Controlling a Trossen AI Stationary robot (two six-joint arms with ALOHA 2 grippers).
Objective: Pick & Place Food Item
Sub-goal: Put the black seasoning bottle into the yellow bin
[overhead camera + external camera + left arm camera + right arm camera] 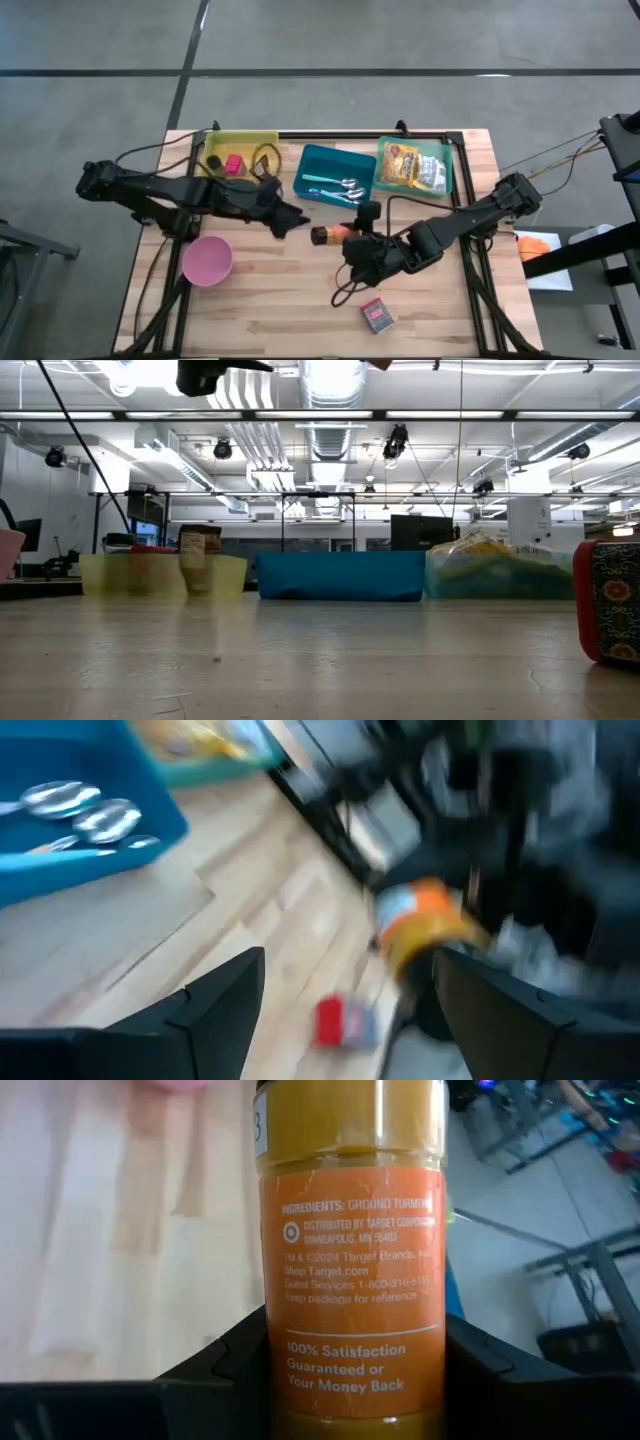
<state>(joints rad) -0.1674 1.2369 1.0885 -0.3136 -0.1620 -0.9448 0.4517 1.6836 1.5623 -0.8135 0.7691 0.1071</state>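
Right gripper (pixel 350 1380): fingers closed around one turmeric jar (pixel 352 1250), held above mid-table. Left gripper (pixel 290 222): fingers spread wide, empty, just beside the jar. Three bins along the far edge: yellow bin (pixel 240 150), teal bin (pixel 335 175) with spoons, green bin (pixel 415 165) with snack bag.

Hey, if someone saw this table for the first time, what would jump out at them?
The orange-labelled turmeric jar, held above the table's middle by the right gripper, with the left gripper open just beside it. Next, the bright bins along the far edge: yellow bin, blue bin with spoons, green bin with snack bags.
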